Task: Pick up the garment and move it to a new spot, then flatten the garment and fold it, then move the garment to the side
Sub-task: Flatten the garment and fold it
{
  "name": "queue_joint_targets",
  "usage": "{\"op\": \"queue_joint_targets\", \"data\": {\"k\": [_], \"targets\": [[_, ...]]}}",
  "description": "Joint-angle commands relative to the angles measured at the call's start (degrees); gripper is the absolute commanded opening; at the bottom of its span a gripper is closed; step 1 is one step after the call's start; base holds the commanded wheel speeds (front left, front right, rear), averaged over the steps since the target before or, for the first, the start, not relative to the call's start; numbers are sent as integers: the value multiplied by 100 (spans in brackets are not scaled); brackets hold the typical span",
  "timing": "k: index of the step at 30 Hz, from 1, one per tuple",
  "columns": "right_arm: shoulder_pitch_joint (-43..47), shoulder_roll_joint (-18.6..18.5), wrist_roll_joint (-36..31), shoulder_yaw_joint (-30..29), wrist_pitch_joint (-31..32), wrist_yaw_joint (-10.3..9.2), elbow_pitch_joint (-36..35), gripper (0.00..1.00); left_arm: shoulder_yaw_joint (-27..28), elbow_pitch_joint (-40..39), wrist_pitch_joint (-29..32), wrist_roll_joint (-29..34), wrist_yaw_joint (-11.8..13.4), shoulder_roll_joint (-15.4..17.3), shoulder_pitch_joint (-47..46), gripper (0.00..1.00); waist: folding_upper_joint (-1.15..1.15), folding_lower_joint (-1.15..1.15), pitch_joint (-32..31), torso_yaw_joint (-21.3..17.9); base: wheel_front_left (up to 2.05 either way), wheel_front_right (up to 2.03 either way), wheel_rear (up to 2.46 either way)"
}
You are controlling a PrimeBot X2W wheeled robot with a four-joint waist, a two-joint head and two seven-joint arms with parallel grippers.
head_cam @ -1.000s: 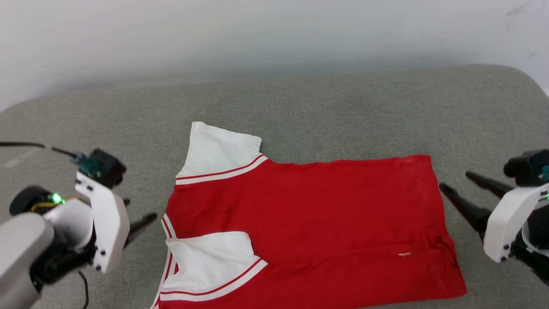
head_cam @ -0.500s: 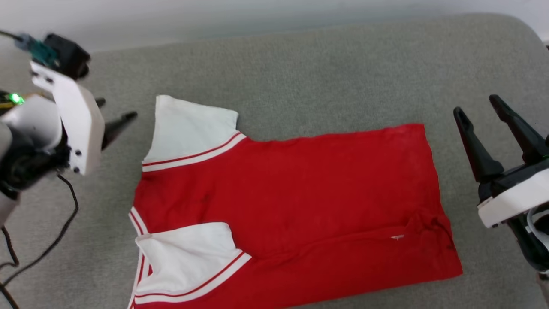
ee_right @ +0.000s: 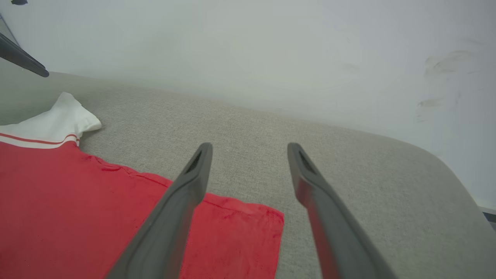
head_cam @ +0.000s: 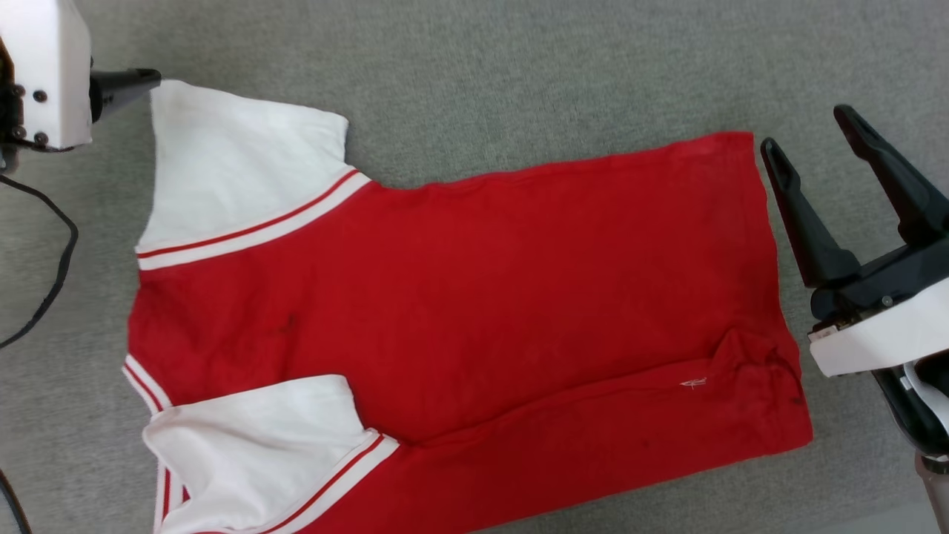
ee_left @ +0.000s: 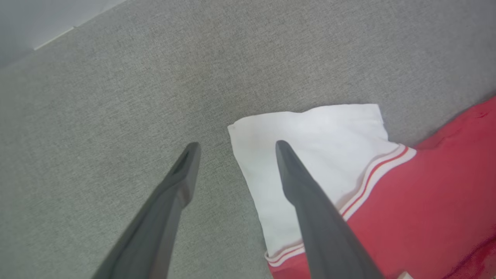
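Broadly, a grey upholstered cushion is carrying everything, and in the right wrist view it is meeting a pale wall at its far edge. The red garment is lying spread flat across the cushion's middle, plain side up, with its collar end pointing toward the robot's left and its hem toward the right. One white sleeve is sticking out at the far left corner, and the other sleeve is lying folded inward over the red body. The right gripper is hovering just beside the hem, its fingers spread wide and holding nothing. The left gripper is gaping too, empty, straddling the far sleeve's corner. A black cable is trailing over the cushion at the left. Near the hem the cloth is bunching slightly.
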Motion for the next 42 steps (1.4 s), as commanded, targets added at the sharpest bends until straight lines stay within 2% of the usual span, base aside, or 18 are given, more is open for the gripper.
{"op": "queue_joint_targets", "data": {"k": [1, 8, 13, 14, 15, 19, 25, 28, 34, 38, 42], "targets": [[-119, 8, -35, 17, 14, -2, -46, 100, -37, 61, 81, 40, 39, -37, -125, 100, 0, -1, 310, -146, 0, 0, 0], [-314, -13, -88, 121, 18, -3, -28, 100, -385, 434, 501, 275, -131, -208, -319, 100, 0, -1, 615, -183, 0, 0, 0], [-402, -16, -69, 140, -3, -2, 68, 100, -704, 594, 625, 332, -322, -295, -38, 100, 0, -1, 640, -156, 0, 0, 0], [-417, -31, -59, 130, -6, -3, 92, 100, -712, 600, 587, 302, -338, -335, 16, 41, 0, -1, 621, -140, 0, 0, 0], [-431, -48, -52, 114, 8, -3, 110, 100, -726, 612, 558, 281, -375, -369, 50, 0, 0, -1, 592, -116, 0, 0, 0], [-618, -193, -83, 60, 95, -3, 128, 100, -688, 648, 331, 335, -436, -375, 2, 0, 0, -1, 410, -49, 0, 0, 0], [-1100, -687, 3, 115, 547, -3, 158, 100, -662, 544, -209, 425, -548, -493, -82, 0, 0, -1, -6, 116, 0, 0, 0], [-1427, -1113, 220, 430, 1211, -3, 230, 100, -734, 423, -378, 412, -579, -520, -24, 0, 0, -1, -200, 211, 0, 0, 0], [-2160, -1980, 1205, 1360, 3165, -3, 633, 100, -966, 95, -565, 457, -603, -555, 45, 0, 0, -1, -417, 412, 0, 0, 0], [-2631, -2327, 1877, 1999, 4387, -3, 918, 100, -1072, -112, -695, 480, -609, -555, 35, 0, 0, -1, -433, 526, 0, 0, 0], [-3046, -2311, 2326, 2361, 5201, -3, 1311, 100, -1174, -339, -774, 481, -611, -527, -58, 0, 0, -1, -361, 627, 0, 0, 0]]}}
